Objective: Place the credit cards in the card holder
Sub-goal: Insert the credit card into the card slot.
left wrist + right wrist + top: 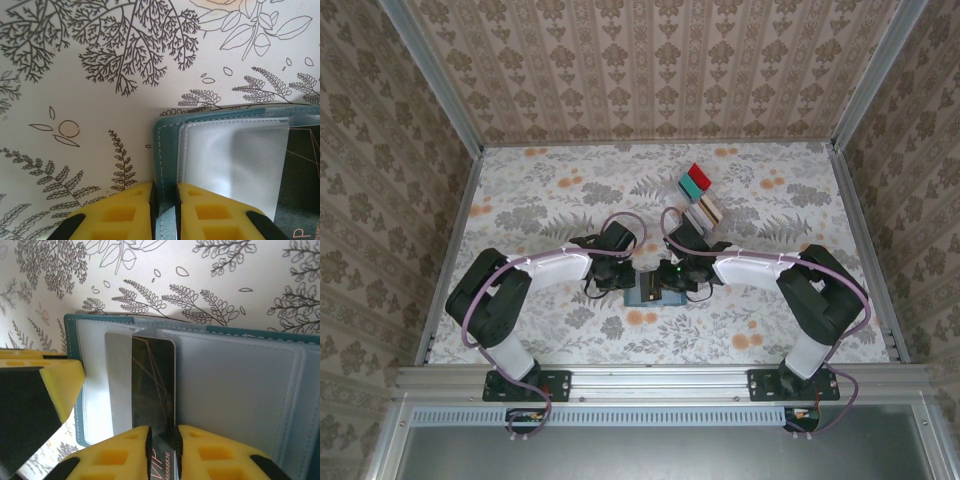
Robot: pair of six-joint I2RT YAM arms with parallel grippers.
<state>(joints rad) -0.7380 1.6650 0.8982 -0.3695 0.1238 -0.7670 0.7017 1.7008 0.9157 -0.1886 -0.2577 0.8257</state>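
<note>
— What's carrying everything?

— A table [540, 200] with a pale printed top: grey ferns and leaves, and a few orange blooms scattered about.

— And what's lying on it?

— At lower centre of the overhead view, a teal card holder [648, 294] lies open and flat on the print.

— Anything else?

— At upper centre, slightly right, there's a red piece [696, 171] touching a teal piece [692, 186]. Pale and tan cards [706, 211] are packed just below them. I can't tell whether a tray holds that group. It sits apart from the holder.
</note>
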